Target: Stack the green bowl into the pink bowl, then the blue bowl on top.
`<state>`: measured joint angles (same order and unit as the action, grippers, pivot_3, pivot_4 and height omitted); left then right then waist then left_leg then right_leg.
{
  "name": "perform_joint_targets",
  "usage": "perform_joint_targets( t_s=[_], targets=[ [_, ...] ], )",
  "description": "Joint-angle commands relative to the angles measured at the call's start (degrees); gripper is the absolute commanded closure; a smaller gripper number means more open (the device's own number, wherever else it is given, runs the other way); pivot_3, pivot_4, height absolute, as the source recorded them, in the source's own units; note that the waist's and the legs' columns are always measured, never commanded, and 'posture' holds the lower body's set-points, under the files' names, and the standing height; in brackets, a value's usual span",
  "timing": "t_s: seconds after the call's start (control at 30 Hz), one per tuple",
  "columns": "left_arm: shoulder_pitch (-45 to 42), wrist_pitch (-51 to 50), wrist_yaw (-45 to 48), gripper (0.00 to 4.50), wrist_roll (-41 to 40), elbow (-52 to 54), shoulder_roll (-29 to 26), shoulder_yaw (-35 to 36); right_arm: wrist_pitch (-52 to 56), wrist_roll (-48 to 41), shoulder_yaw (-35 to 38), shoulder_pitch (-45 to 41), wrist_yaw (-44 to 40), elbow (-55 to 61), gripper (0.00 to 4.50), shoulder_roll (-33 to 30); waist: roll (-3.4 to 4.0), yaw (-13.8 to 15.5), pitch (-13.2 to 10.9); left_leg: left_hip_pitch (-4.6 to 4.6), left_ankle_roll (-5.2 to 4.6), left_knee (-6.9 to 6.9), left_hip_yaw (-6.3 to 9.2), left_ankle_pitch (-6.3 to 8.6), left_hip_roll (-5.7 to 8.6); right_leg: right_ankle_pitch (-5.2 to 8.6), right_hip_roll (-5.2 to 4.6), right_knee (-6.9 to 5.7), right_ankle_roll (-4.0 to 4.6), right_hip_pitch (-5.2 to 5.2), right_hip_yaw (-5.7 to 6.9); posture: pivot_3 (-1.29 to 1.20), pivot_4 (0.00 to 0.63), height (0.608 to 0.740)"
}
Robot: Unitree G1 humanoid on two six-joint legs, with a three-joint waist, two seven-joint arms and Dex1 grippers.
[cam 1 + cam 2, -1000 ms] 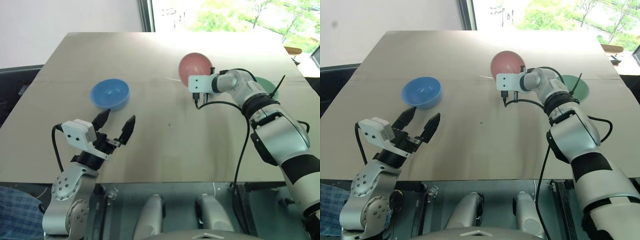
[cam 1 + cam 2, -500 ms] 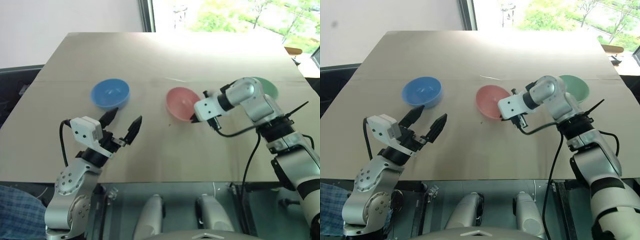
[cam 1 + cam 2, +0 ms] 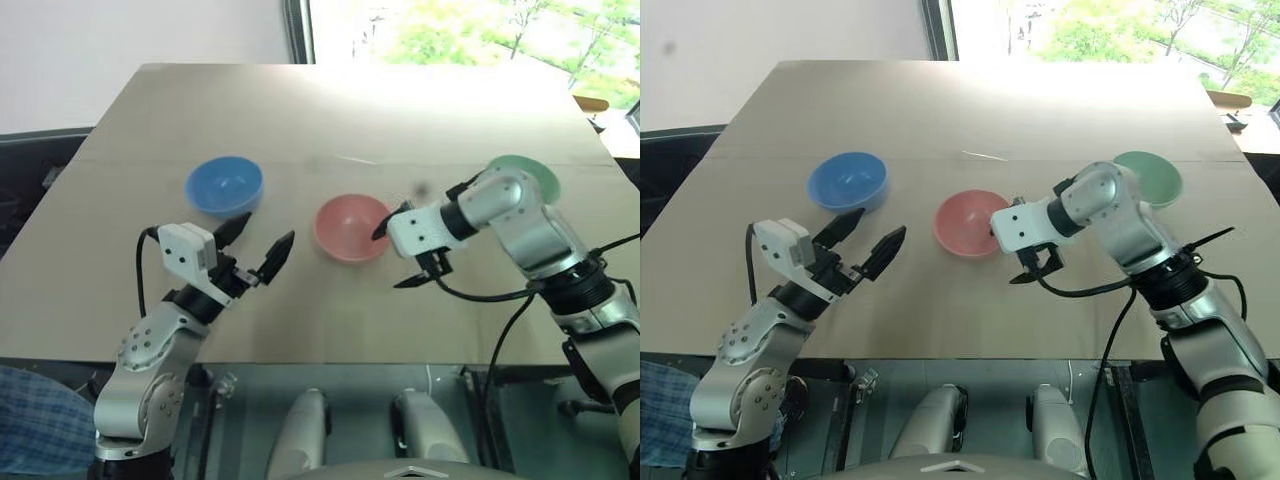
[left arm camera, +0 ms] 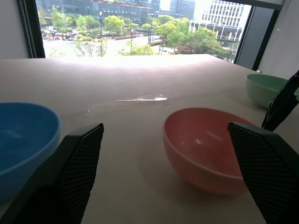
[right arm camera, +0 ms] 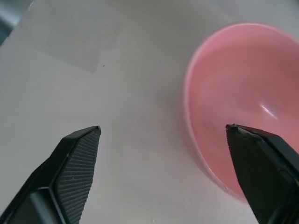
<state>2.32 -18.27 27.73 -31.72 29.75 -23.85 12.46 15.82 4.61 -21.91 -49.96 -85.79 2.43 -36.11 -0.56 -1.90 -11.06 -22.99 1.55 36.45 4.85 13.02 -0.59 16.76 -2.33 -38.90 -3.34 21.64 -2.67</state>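
The pink bowl (image 3: 352, 228) stands upright on the table's middle. My right gripper (image 3: 397, 256) is open just to its right, pointing down and left. In the right wrist view the pink bowl's (image 5: 243, 102) near rim lies between the spread fingers of the right gripper (image 5: 163, 127). The blue bowl (image 3: 224, 186) sits to the left of the pink one. My left gripper (image 3: 258, 244) hovers open and empty in front of it, aimed between the blue bowl (image 4: 23, 140) and the pink bowl (image 4: 205, 149). The green bowl (image 3: 1150, 177) rests at the right, behind my right forearm.
The tan table (image 3: 330, 110) reaches back to a window, and its front edge (image 3: 330, 360) runs just below both grippers. A thin pale streak (image 3: 985, 156) lies on the surface behind the pink bowl.
My right gripper brought the pink bowl from the far middle toward the front, set it down upright and opened, letting go. The left gripper edged slightly to the right and stayed open.
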Motion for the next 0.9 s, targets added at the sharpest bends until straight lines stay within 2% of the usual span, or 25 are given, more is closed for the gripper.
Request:
perform_joint_targets(
  t_s=[0.03,0.23,0.4,0.57,0.9],
  targets=[
    [-1.66,0.82,1.68,0.00,-0.70,-0.05,-0.20,-0.82,4.45,-3.68,7.81,-0.28,5.03,2.18,0.04,-1.59,0.00,-0.02,0.00,0.00,0.00,0.00,-0.01,0.00,0.00,0.00,-0.01,0.01,0.00,0.00,0.00,0.00,0.150,0.740],
    [-4.46,1.35,4.29,0.00,-0.89,-1.62,0.43,-3.02,9.43,-2.79,18.24,-2.38,19.73,-4.17,0.04,-4.65,-0.01,-0.06,0.00,0.00,0.00,0.00,-0.02,0.00,0.01,0.00,0.00,-0.02,0.00,0.00,0.00,0.00,0.150,0.740],
    [-8.19,1.92,6.20,0.00,0.55,-4.78,0.64,-5.47,13.09,-1.13,25.36,0.26,32.38,-15.92,0.04,-9.69,-0.02,0.51,0.00,-0.05,0.00,0.00,-0.04,0.00,0.08,0.00,-0.06,0.03,0.00,0.01,-0.01,0.00,0.150,0.740],
    [-10.08,2.45,7.87,0.00,0.70,-6.94,0.64,-6.30,14.76,-2.07,25.39,3.11,35.55,-20.20,0.04,-9.38,0.00,-0.08,0.00,-0.03,-0.01,-0.02,-0.17,0.00,0.03,0.00,-0.03,0.02,0.00,0.06,-0.13,0.00,0.150,0.740],
    [-8.94,2.07,7.56,0.00,0.87,-5.68,0.19,-5.34,18.34,-5.02,23.23,6.94,35.35,-17.72,0.04,-6.54,0.01,-0.40,-0.01,-0.01,-0.01,-0.02,-0.24,0.00,0.02,0.00,-0.01,0.01,-0.01,0.06,-0.23,0.00,0.150,0.740]
  ],
)
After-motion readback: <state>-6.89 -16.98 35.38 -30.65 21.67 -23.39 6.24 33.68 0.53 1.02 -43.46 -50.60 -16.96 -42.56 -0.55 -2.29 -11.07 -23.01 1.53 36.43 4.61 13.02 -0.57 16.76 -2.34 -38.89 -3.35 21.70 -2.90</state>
